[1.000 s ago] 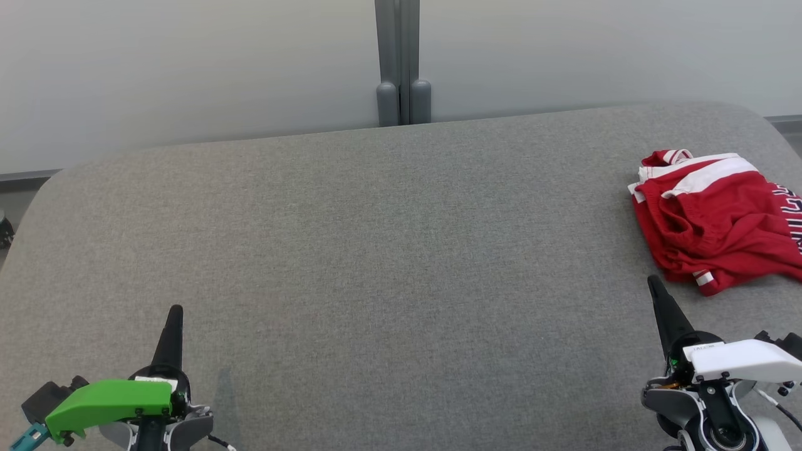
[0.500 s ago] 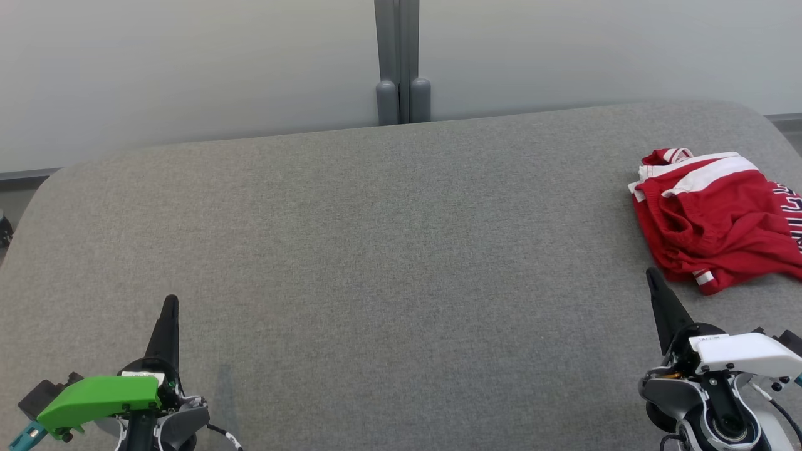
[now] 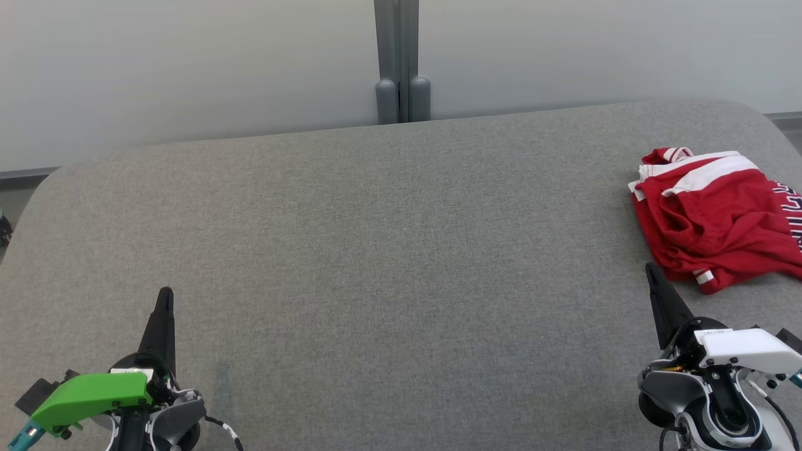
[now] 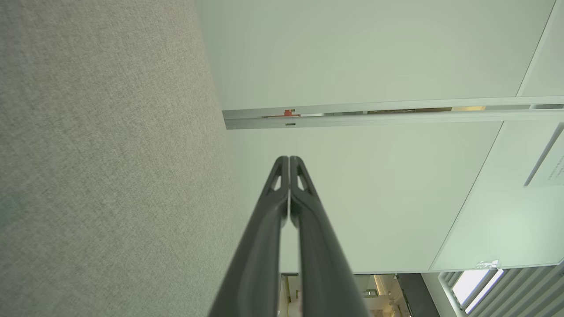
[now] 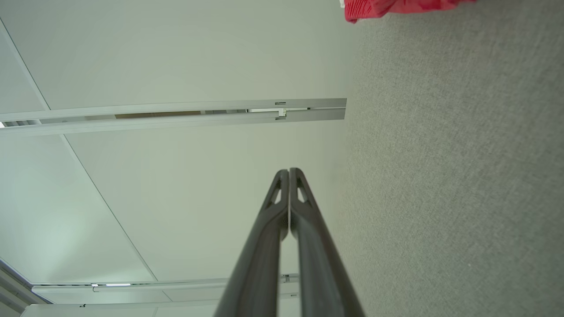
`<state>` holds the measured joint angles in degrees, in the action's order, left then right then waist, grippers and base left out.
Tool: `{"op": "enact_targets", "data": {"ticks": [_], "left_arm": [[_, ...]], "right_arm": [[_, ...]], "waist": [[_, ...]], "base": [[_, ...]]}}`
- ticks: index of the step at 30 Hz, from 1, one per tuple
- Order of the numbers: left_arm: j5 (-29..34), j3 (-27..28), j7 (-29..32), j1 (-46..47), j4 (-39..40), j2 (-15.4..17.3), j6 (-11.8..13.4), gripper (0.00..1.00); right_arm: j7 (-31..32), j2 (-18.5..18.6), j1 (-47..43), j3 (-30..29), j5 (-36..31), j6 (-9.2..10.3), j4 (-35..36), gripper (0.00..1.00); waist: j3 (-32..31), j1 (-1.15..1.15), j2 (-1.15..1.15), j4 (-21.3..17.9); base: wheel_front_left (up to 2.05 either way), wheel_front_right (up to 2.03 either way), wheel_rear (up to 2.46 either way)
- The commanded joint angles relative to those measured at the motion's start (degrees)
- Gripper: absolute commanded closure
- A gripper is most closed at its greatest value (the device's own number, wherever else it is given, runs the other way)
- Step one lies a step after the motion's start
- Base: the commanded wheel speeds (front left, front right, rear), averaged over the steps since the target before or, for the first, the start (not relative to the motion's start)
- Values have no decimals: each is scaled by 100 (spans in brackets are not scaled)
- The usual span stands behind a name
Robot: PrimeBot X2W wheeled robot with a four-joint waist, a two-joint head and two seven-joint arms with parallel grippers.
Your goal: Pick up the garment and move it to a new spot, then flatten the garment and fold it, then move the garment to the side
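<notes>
You see the red garment (image 3: 714, 225) bunched on the table (image 3: 376, 250), far right | left gripper (image 3: 165, 295) and right gripper (image 3: 651, 270) pinched shut, empty, parked apart, seemingly idle.

Left gripper (image 3: 165, 295) has a green cover (image 3: 94, 394), right gripper (image 3: 652, 270) a white cover (image 3: 745, 347); both have long, tapered black jaws.

a grey fabric-covered surface (image 3: 376, 250) is lying before pale wall panels (image 3: 188, 62), a grey post (image 3: 397, 62) is standing between them, and daylight is glowing through a slatted window (image 4: 478, 284).
</notes>
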<state>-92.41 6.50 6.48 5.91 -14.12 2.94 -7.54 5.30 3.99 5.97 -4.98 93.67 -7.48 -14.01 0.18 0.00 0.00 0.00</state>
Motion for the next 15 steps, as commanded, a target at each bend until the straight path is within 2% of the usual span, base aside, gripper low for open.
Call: {"op": "enact_targets", "data": {"ticks": [1,15], "left_arm": [[-13,16,17,66,13,-2,-12,100],[-8,20,21,66,13,-4,-12,100]], "right_arm": [[16,-11,39,-17,-8,-2,-11,100],[39,-29,42,-42,-37,-2,-12,100]], "waist": [[0,0,0,0],[0,0,0,0]], "base": [[0,0,0],[0,0,0]]}}
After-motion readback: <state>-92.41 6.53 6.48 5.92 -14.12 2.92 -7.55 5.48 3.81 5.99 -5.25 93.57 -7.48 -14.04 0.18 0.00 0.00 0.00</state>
